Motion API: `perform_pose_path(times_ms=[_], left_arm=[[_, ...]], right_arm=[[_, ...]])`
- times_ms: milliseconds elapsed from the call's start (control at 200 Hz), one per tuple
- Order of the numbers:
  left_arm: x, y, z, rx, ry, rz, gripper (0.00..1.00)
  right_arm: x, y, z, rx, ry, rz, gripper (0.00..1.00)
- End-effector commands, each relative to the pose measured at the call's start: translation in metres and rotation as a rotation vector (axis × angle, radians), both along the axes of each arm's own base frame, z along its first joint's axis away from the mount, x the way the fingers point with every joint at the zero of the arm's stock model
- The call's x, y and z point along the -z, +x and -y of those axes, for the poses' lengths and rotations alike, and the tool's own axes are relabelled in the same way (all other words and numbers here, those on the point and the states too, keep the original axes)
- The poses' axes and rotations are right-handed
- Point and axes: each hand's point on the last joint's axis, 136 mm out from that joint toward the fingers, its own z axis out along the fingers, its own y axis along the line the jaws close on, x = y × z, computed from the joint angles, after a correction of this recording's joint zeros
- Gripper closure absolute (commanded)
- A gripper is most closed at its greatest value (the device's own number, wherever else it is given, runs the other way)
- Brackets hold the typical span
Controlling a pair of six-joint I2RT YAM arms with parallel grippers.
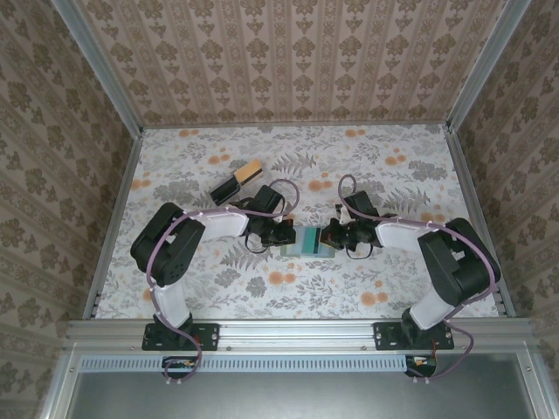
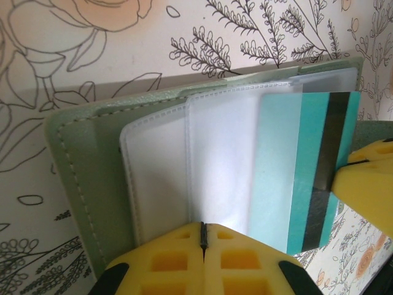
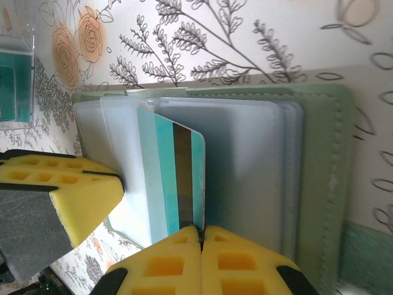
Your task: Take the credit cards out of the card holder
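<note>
We find both arms folded low and reaching inward from their bases, elbows turned out toward the sides, so that the left gripper (image 1: 284, 234) and the right gripper (image 1: 336, 236) face each other at the middle of the floral table (image 1: 218, 284). Between them lies the card holder (image 1: 310, 242), opened flat on the table surface. From the left wrist we note the left gripper (image 2: 202, 241) with its yellow pads (image 2: 166, 261) pressed together on the near edge of a clear plastic sleeve (image 2: 215, 160) of the holder, whose grey-green stitched cover lies beneath the sleeves. A teal credit card (image 2: 313, 166) with a dark stripe reaches past the sleeve's edge, where a pad of the opposite gripper meets it. From the right wrist we record the right gripper (image 3: 201, 241) with its pads closed on the near edge of that card, which sits partly inside the sleeve. The left gripper's yellow pad touches the sleeve at the left of this view. A black-and-orange block (image 1: 238, 183) lies behind the left arm, well apart from the holder. A clear box (image 3: 15, 80) with a teal item sits at the upper left of the right wrist view.
</note>
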Motion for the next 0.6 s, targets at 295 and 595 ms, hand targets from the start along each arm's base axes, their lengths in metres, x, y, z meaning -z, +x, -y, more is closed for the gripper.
perform_pose_path(times_ms=[295,595], left_arm=[[-0.025,0.007,-0.011,-0.031,0.015,0.022,0.93],[-0.104,0.03,-0.005,-0.063,-0.144,0.144,0.53]], right_arm=[[-0.023,-0.02,0.036,0.024,-0.027,0.01,1.0],[-0.079,-0.006,0.034,0.027,0.046,0.144,1.0]])
